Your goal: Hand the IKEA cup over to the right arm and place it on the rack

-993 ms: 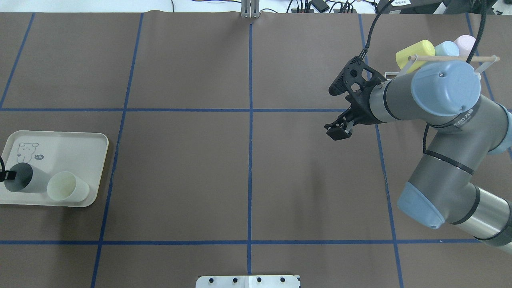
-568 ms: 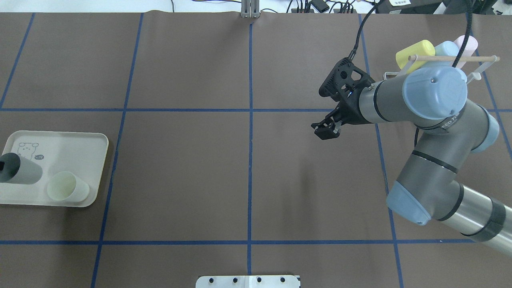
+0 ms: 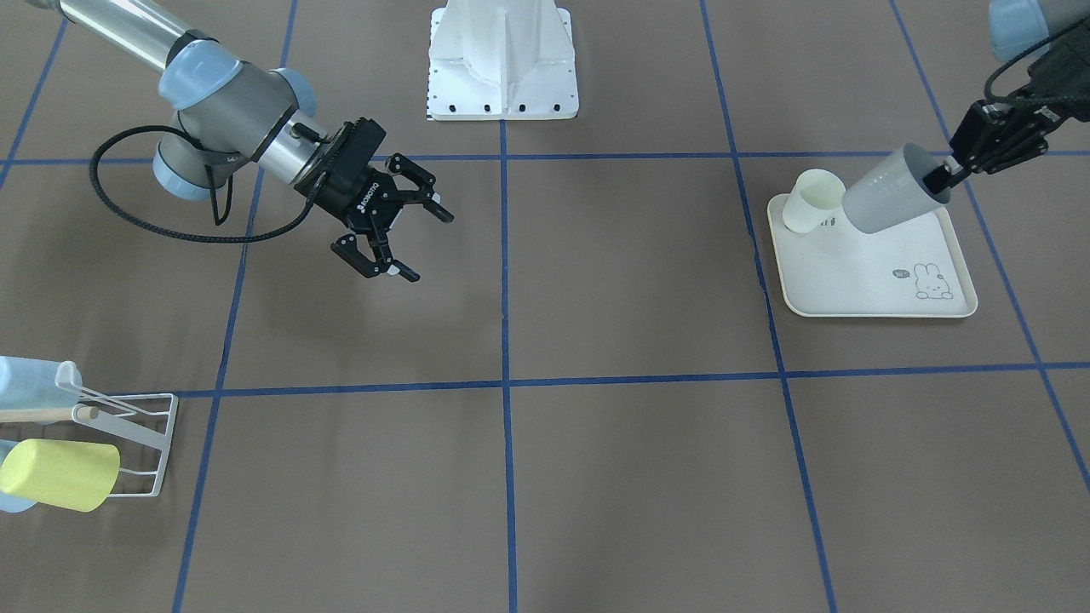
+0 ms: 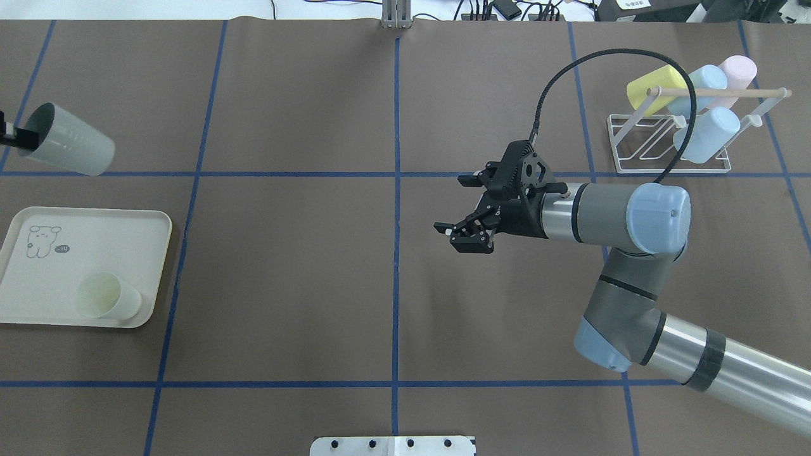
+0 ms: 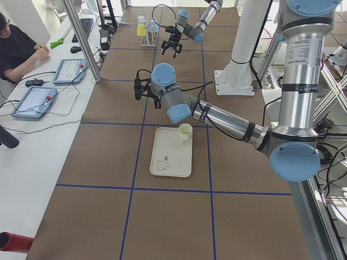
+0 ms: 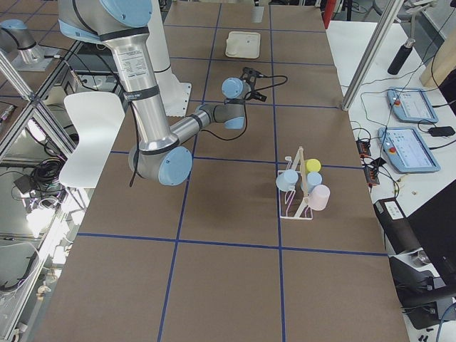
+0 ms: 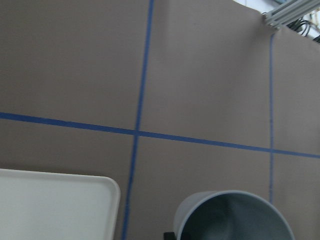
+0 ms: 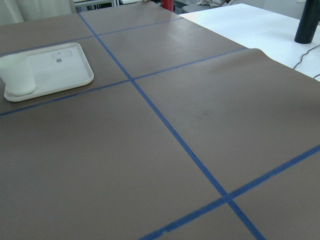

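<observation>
Grey plastic, the IKEA cup (image 4: 70,149) hangs tilted in the air over the left side of the brown surface (image 4: 285,266). The left hand (image 3: 943,176) is closed on its rim. The cup is beyond the far edge of the cream tray (image 4: 127,231), where a pale cup (image 4: 108,296) stands upright. The right hand (image 4: 457,206) hovers just right of centre, fingers spread wide and holding nothing, its tips pointing left. The white wire rack (image 4: 646,171) sits at the far right, carrying four coloured cups (image 4: 706,133).
</observation>
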You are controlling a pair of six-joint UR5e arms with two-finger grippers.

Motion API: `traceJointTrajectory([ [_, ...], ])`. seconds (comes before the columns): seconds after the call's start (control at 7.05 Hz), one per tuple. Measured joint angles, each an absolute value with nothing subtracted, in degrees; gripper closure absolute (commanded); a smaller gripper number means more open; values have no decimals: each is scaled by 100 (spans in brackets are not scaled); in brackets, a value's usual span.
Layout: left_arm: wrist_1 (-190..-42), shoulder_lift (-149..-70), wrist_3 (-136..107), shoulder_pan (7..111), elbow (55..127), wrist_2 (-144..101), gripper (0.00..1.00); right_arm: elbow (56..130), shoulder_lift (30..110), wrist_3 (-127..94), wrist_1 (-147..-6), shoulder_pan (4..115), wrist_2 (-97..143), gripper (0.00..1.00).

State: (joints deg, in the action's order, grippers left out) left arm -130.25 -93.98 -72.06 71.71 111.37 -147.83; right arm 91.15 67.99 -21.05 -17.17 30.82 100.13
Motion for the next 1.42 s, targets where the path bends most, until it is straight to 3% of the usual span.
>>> traceJointTrajectory([
  [0.43,-13503,-10349,-8816,6124,11108,-14727,100,9094,6344,-2142,-1558,2728,9630,5],
  [0.71,-13550,-10837,-9138,5332,11037,-14294,100,8986,6284,-2103,-1131,2639,9578,2],
  [1.42,-13557,-11595,-9746,4375,10799,-13288,100,8711,6268,-1952,-254,2486,9556,1],
])
